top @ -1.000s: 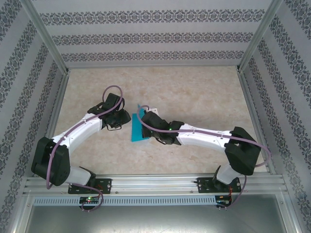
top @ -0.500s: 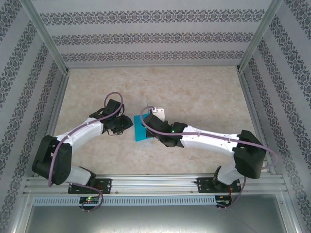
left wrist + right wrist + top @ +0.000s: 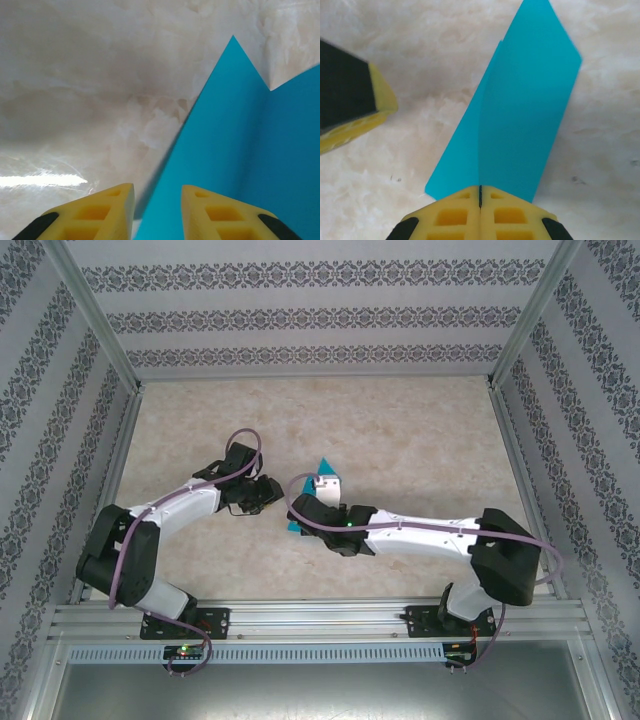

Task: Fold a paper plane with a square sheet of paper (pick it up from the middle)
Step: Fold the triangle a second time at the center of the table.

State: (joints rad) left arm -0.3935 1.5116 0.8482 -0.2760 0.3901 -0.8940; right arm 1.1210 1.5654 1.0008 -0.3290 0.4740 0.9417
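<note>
Paper (image 3: pixel 525 100), creased, is pinched in the closed right gripper (image 3: pixel 480 197). Left gripper (image 3: pixel 157 210) stands narrowly parted, the paper's edge running into its gap.

Beige marble-look table (image 3: pixel 400 420), patterned walls (image 3: pixel 300 310), alu posts (image 3: pixel 93 315), alu rail (image 3: pixel 320 616) at near edge

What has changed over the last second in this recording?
The left pincer has slid right, up to the square sheet of paper. The right pincer has swung the folded sheet round and drawn nearer, so less of it shows from above. Unchanged: right pincer clamped on the sheet, left pincer open.
</note>
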